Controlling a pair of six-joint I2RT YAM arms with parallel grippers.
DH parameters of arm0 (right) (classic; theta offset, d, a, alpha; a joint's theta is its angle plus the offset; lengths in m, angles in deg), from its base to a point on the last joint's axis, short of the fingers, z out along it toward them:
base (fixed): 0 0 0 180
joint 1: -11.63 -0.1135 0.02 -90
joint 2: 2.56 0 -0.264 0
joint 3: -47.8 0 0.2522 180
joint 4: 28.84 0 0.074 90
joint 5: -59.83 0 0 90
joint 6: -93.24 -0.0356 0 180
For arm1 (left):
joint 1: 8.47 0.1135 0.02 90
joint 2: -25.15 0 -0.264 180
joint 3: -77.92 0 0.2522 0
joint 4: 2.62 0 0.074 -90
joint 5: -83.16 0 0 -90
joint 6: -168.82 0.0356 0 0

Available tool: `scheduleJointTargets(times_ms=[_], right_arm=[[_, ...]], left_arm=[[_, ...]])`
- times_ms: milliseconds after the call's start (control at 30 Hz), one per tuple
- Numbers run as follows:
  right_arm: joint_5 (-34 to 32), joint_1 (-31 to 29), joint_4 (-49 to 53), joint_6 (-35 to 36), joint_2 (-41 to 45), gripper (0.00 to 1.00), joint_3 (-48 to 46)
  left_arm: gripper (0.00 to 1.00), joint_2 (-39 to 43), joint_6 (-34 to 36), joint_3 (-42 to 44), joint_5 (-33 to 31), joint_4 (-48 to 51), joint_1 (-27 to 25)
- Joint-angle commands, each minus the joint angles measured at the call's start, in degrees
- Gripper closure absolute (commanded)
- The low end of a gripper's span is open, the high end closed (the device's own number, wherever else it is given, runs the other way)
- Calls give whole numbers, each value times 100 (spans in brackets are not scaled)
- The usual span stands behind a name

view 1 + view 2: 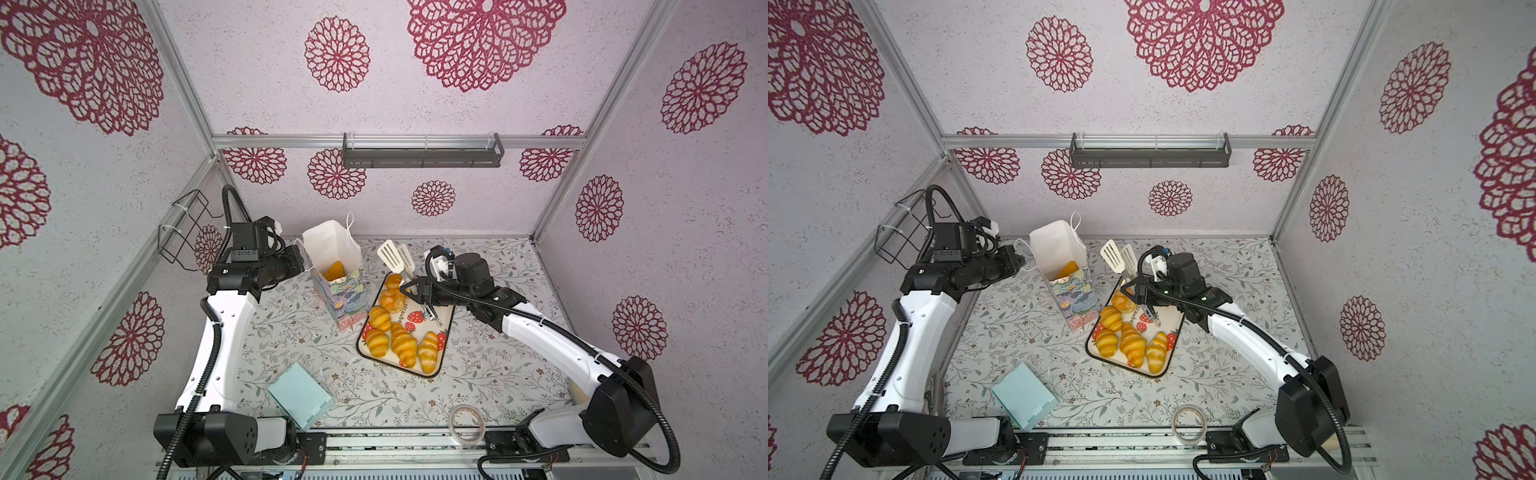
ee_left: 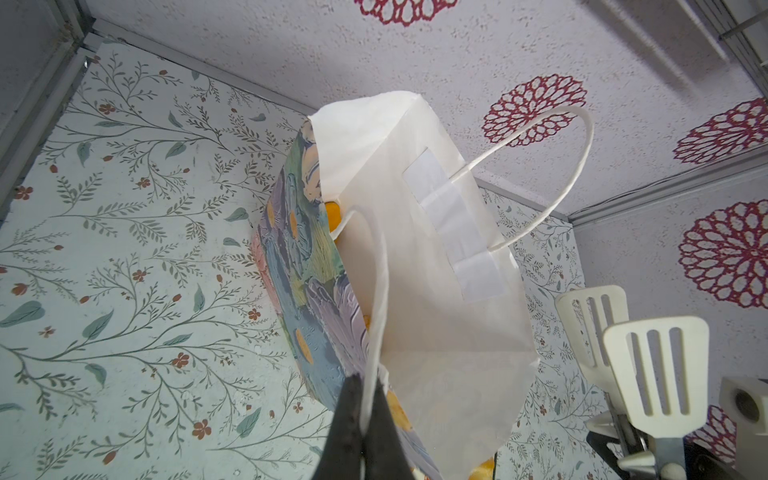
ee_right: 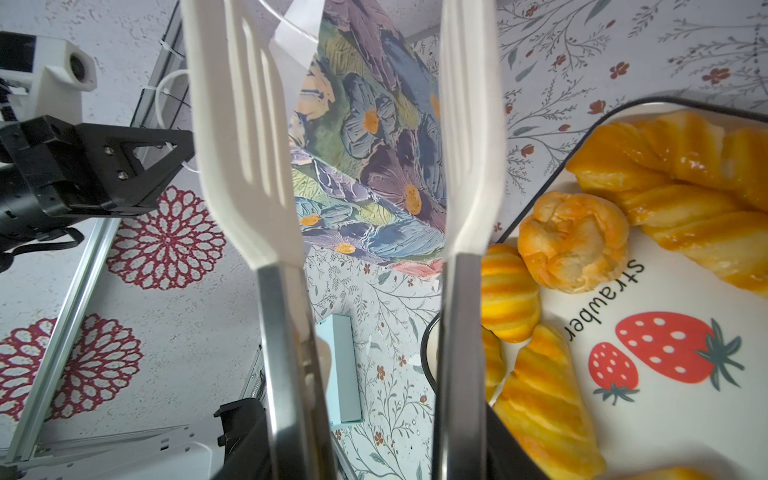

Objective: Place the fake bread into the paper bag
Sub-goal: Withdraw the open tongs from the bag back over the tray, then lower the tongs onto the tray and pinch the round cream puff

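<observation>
Count: six fake bread [image 1: 404,344] pieces lay on the one strawberry-print tray [image 1: 449,332]: one twisted loaf [image 3: 685,178], one knotted roll [image 1: 390,300], four striped croissants [image 1: 380,318]. The croissants filled the tray's near half. Loaf and roll sat at its far end, under the tongs. One more orange piece [image 1: 334,270] sat low inside the paper bag [image 1: 328,245]; anything under it was hidden. One bag, upright, mouth open, just beside the tray's left edge.

Two arms. Left gripper [image 2: 365,388] was pinched fully closed on one cord handle [image 2: 380,291] of the bag's two, on the side away from the tray. Right gripper [image 1: 415,287] was clamped on one pair of tongs [image 1: 395,257]: two white slotted heads, spread apart, nothing between them, raised over the tray's far end next to the bag.

Extras: one light blue box [image 1: 299,395] and one tape roll [image 1: 467,424] near the front edge, both well apart from the tray.

Surface: tabletop [image 1: 291,332] had a pale cover printed with leafy sprigs and small red flowers. Room: three pale textured walls [image 1: 478,199] with dark red rosette prints, aluminium frame [image 1: 395,141] at the corners, one dark rail shelf [image 1: 422,160] on the back wall, one black wire basket [image 1: 187,228] on the left wall.
</observation>
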Motion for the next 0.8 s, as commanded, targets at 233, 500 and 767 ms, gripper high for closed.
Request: scheduleJointTargets(times_ms=[233,500,767], right_arm=[[89,244,88,-342,194,48,-180],[200,327,-67,-674,117,48,-699],[379,345,-571,-1181,73,48,-1262]], left_arm=[[100,15,21,-102,-15,27,42],[100,-10,15,-101,-27,24,44],[100,-37,17,-112,-39,55,47]])
